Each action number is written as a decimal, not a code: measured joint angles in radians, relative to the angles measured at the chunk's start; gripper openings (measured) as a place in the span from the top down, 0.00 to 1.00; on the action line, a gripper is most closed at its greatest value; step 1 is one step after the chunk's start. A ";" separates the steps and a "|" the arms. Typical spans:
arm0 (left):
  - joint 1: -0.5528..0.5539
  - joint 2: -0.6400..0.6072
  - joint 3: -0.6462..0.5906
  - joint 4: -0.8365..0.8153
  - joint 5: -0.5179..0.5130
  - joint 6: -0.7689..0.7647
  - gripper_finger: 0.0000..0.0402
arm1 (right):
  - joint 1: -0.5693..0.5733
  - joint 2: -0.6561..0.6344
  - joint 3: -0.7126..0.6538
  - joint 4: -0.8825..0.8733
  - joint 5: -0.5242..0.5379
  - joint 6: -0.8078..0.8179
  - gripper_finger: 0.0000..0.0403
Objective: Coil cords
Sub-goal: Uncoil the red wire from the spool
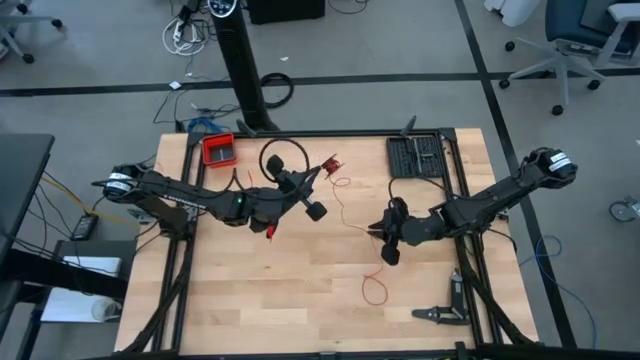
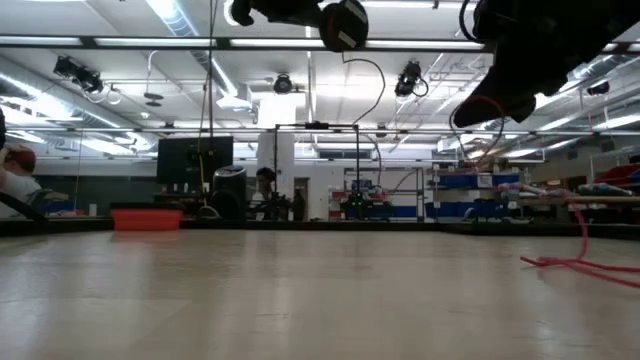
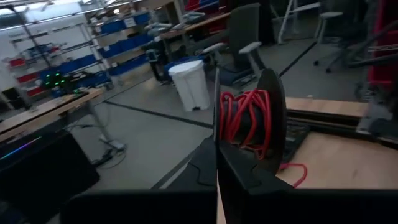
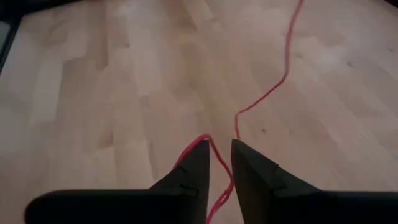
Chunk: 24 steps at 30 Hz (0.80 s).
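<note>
— How far along would you say they are with that red cord (image 1: 345, 205)?

— Partway, I'd judge. The left gripper (image 3: 245, 124) is raised off the table toward the far side, its fingers clamped together on the rim of a black spool of red cord, a good many turns wound up. But a long tail runs out of it across the wood, past the right gripper (image 4: 219, 163), and ends in a loose loop near the front edge.

— So the tail is what's left?

— That's my read. All that slack would need taking onto the spool.

— And the right one, is it holding anything?

— No. Its fingers stand slightly apart with the cord lying in the gap between them, not pinched (from its own camera you can see table on both sides of the strand). It hangs over the middle of the table (image 1: 250, 290), right of centre.

— How many cords, though? The job says cords.

— I count one red cord, as far as I can trace it. One spool, one tail. Otherwise: two arms, one red tray (image 1: 218, 150) at the far left corner, one black cable loop (image 1: 284, 158) beside it, and one black rack (image 1: 415, 157) at the far right.
</note>
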 joint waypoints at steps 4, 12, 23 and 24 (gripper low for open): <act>-0.003 0.000 0.000 0.001 0.018 0.010 0.99 | -0.002 -0.005 0.000 -0.062 0.018 0.041 0.76; -0.012 0.000 0.000 -0.001 0.036 0.039 0.99 | -0.016 -0.092 0.000 -0.309 0.067 0.204 0.69; -0.014 0.000 0.000 0.049 0.223 0.033 0.99 | 0.032 -0.156 0.000 -0.027 0.211 -0.026 0.69; -0.014 0.000 0.000 0.051 0.233 0.027 0.99 | 0.042 -0.152 0.000 0.033 0.219 -0.082 0.69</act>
